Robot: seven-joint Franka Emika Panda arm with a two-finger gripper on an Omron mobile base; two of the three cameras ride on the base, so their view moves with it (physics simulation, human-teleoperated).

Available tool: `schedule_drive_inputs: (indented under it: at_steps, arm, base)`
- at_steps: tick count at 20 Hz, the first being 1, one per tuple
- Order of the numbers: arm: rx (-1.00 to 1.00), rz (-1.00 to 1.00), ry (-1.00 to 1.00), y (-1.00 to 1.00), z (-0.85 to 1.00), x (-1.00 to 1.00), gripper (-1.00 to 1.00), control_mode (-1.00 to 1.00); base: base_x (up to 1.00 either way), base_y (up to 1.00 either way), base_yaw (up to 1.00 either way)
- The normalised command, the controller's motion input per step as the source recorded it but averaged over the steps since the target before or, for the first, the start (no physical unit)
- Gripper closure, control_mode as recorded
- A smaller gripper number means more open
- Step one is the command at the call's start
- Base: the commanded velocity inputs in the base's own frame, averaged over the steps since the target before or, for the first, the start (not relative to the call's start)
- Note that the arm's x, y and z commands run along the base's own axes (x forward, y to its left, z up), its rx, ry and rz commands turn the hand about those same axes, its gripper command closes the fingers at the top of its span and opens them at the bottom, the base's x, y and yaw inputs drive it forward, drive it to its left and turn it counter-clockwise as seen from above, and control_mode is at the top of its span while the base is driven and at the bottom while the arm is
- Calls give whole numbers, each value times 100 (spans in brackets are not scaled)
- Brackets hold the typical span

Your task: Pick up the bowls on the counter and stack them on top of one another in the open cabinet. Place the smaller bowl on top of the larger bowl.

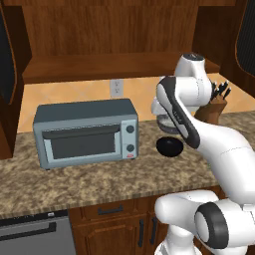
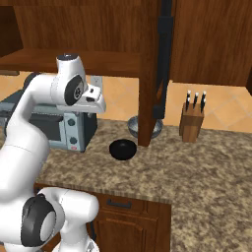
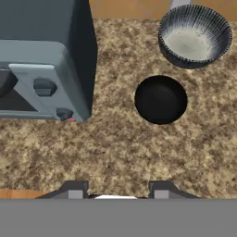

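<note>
I see my hand (image 3: 115,189) open above the speckled granite bench (image 3: 115,148); small glossy black bowl (image 3: 160,99) mid-frame, ribbed grey bowl (image 3: 194,37) upper right, grey toaster oven (image 3: 41,60) upper left.

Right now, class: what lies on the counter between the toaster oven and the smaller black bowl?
Nothing: in the hand view, only bare granite counter separates the toaster oven from the smaller bowl.

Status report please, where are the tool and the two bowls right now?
Tool open, empty, above counter. Small black bowl and grey ribbed bowl both on counter, apart. Toaster oven beside them.
</note>
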Motion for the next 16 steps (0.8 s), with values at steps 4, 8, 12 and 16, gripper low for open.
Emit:
schedule_drive_inputs:
  at_steps: [4, 8, 12, 16]
  arm:
    - [-3, -2, 14, 0, -47, -17, -100, -100]
    - [-27, 11, 30, -42, -100, 6, -100, -100]
    - [-23, 21, 24, -66, -100, 29, -100, -100]
    - [-3, 15, 3, -57, -76, 36, -100, -100]
  base:
    - [0, 0, 0]
    - [0, 0, 0]
    - [0, 0, 0]
    - [0, 0, 0]
